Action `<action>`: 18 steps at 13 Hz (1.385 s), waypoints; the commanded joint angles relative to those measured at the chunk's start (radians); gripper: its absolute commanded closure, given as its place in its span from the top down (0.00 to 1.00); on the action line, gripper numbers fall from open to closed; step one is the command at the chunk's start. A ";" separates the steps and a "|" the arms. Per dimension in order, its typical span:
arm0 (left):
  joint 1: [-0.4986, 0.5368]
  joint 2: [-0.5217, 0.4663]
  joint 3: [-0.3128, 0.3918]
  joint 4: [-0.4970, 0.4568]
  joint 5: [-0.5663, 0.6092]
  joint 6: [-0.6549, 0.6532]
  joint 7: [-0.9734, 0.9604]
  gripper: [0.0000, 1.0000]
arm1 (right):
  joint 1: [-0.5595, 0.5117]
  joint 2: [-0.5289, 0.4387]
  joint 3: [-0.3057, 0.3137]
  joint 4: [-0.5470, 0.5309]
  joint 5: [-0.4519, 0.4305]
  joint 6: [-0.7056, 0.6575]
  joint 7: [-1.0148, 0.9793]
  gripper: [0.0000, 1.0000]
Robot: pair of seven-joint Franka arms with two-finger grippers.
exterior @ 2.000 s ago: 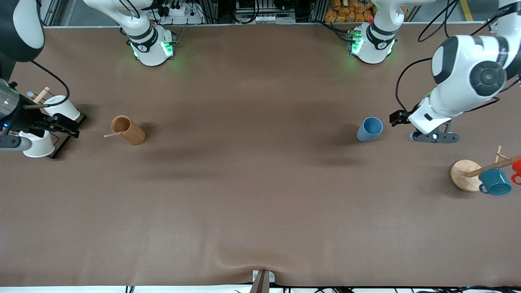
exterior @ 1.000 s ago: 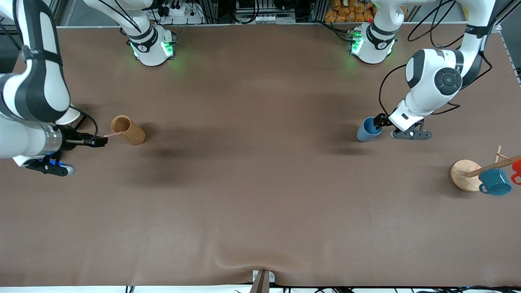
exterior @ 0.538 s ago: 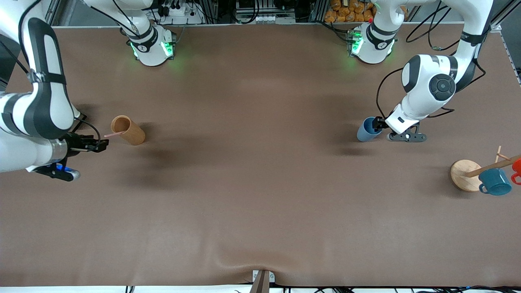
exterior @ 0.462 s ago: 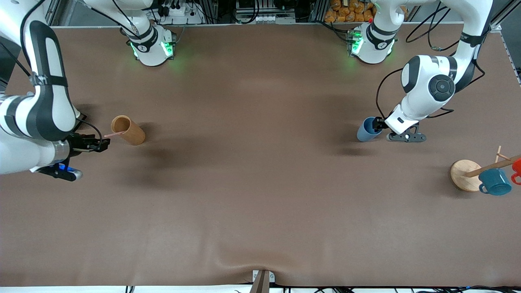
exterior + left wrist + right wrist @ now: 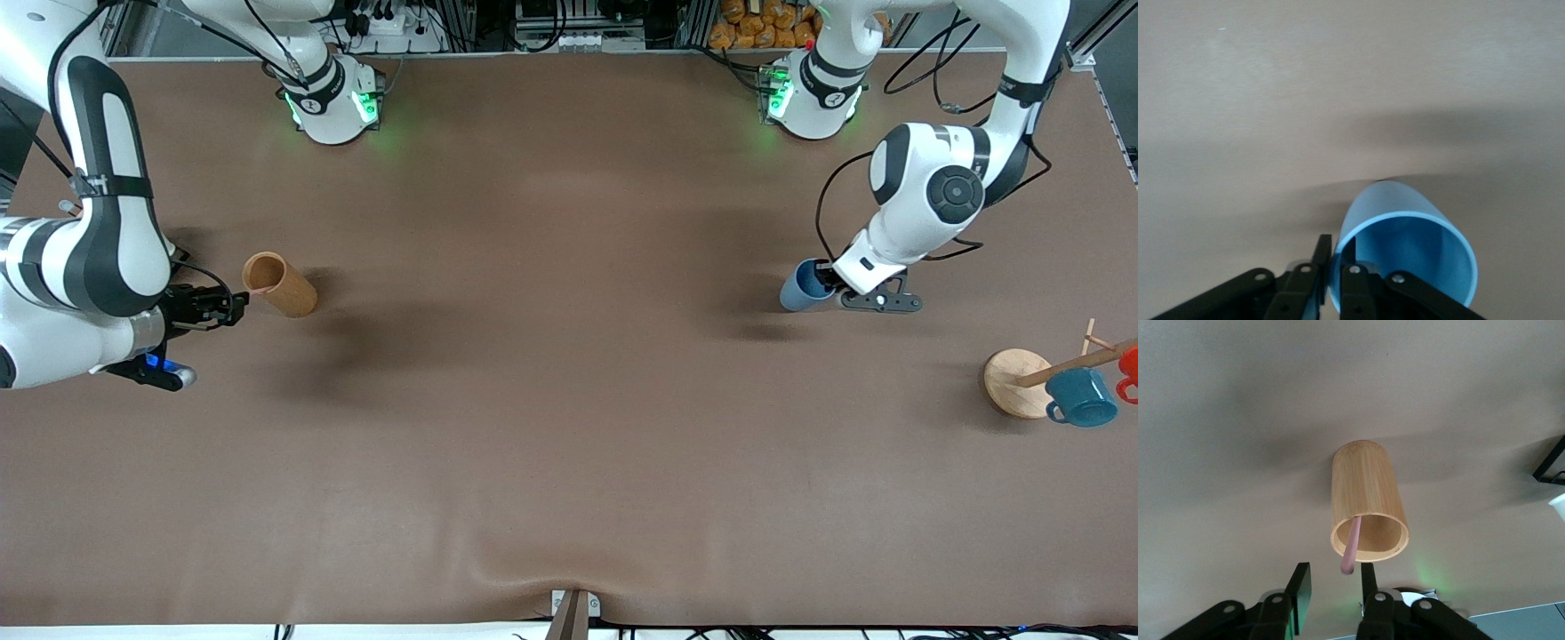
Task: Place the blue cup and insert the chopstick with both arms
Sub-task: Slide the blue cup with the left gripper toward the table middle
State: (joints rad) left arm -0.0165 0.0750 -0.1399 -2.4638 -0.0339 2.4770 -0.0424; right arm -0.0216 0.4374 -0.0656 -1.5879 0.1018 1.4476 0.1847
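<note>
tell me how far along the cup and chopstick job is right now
Early stage. Done: the left gripper has shut on the rim of the blue cup, which stands on the table. In hand: the right gripper, fingers apart, straddles the chopstick that sticks out of the tan holder. Left: grip and pull the chopstick, place the cup, insert the chopstick.

In the front view the left end effector (image 5: 829, 283) is mostly hidden under its own white wrist, which also covers part of the blue cup (image 5: 800, 286). The left wrist view cuts off the cup's lower rim and the finger bases. The chopstick (image 5: 1351, 547) is mostly covered by the right gripper in the front view; its inner end is hidden inside the tan holder (image 5: 1368, 503). The right end effector (image 5: 1331, 587) is cropped at the right wrist view's edge. A red item (image 5: 1129, 366) is cut off by the frame edge
</note>
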 commanded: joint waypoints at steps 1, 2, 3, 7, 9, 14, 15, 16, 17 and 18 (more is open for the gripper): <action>-0.011 -0.004 -0.068 0.017 -0.082 0.011 -0.013 0.00 | -0.012 0.007 0.006 0.023 0.009 -0.013 0.001 0.36; -0.011 -0.003 -0.102 0.032 -0.098 0.010 -0.031 0.00 | -0.014 0.014 0.006 0.025 0.007 -0.010 -0.001 0.36; -0.011 -0.003 -0.148 0.049 -0.100 0.008 -0.086 0.00 | -0.014 0.020 0.004 0.028 0.004 -0.009 -0.002 0.35; -0.063 0.074 -0.311 0.167 -0.094 0.007 -0.414 0.00 | -0.014 0.029 0.003 0.029 -0.001 -0.003 -0.004 0.28; -0.153 0.132 -0.314 0.235 -0.089 0.008 -0.554 0.00 | -0.014 0.031 0.003 0.029 -0.002 -0.001 -0.004 0.24; -0.334 0.264 -0.308 0.391 -0.072 0.005 -0.798 0.00 | -0.017 0.034 -0.013 0.031 -0.008 -0.001 -0.007 0.17; -0.351 0.290 -0.308 0.422 -0.037 0.003 -0.835 0.00 | -0.017 0.034 -0.014 0.031 -0.008 -0.001 -0.020 0.13; -0.364 0.316 -0.310 0.445 0.001 0.003 -0.879 0.00 | -0.018 0.031 -0.019 0.031 -0.007 -0.006 -0.034 0.09; -0.390 0.339 -0.310 0.466 0.038 0.002 -0.931 0.00 | -0.017 0.031 -0.028 0.034 -0.007 -0.007 -0.040 0.08; -0.413 0.360 -0.308 0.489 0.060 0.002 -0.985 0.00 | -0.015 0.027 -0.028 0.034 -0.005 -0.009 -0.040 0.05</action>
State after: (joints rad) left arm -0.3907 0.3793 -0.4563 -2.0418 -0.0288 2.4828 -0.9404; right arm -0.0257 0.4568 -0.0953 -1.5799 0.0977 1.4559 0.1639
